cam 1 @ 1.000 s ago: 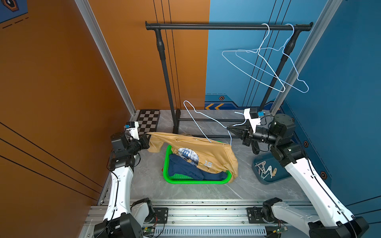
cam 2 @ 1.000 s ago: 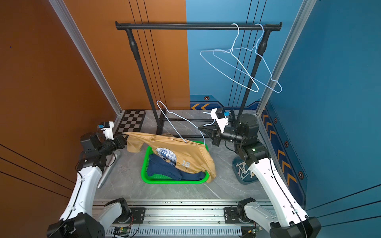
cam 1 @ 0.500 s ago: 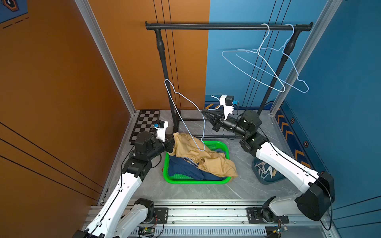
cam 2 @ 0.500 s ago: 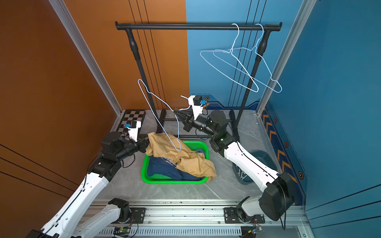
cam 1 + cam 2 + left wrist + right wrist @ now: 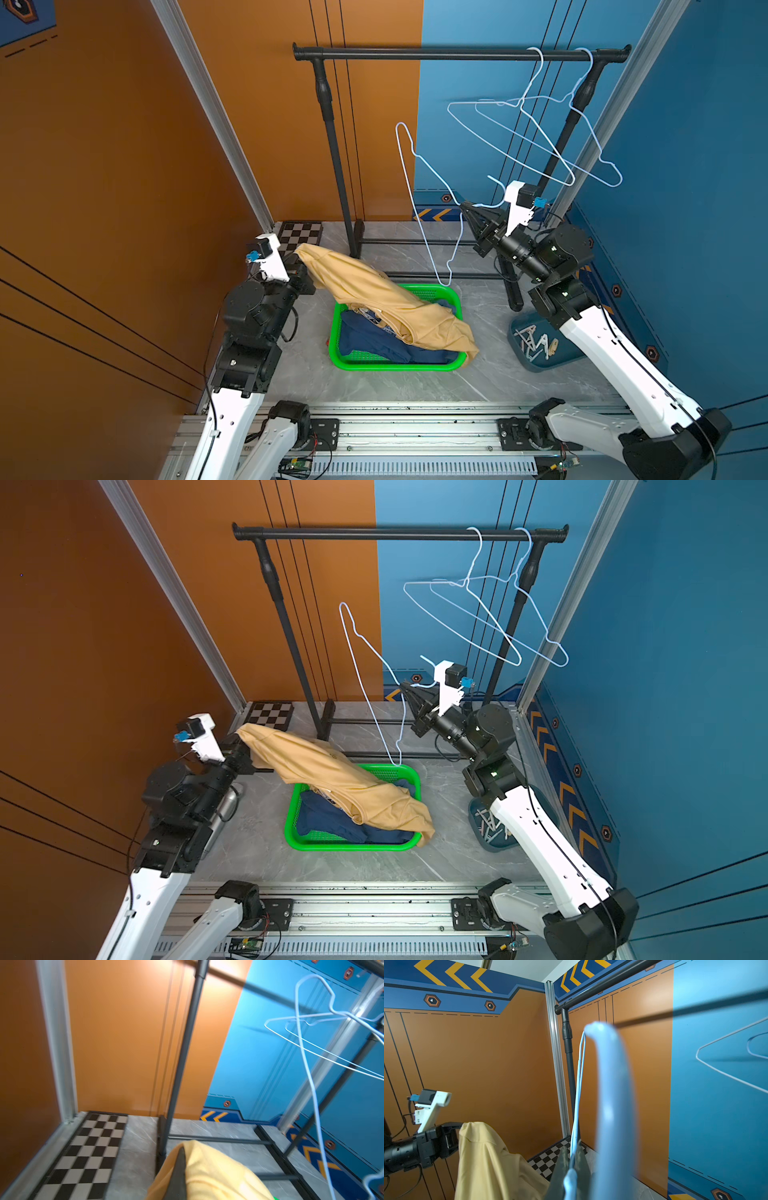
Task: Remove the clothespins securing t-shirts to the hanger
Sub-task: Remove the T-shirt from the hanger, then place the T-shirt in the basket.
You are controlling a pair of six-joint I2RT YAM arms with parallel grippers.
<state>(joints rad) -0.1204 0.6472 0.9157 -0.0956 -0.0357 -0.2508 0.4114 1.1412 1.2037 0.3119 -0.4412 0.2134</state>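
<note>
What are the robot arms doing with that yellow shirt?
The left gripper holds one end of the yellow shirt. The rest of it drapes into the green basket, over the dark shirts. The right gripper holds a bare wire hanger up, clear of the shirt. Clothespins lie in a blue tub beside the right arm.

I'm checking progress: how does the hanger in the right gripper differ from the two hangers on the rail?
The held hanger is off the rail, pinched at the neck by the shut right gripper; the two hangers hook over it. The held hanger's lower corner dips near the green basket; the two hangers hang high. All three are bare pale-blue wire.
</note>
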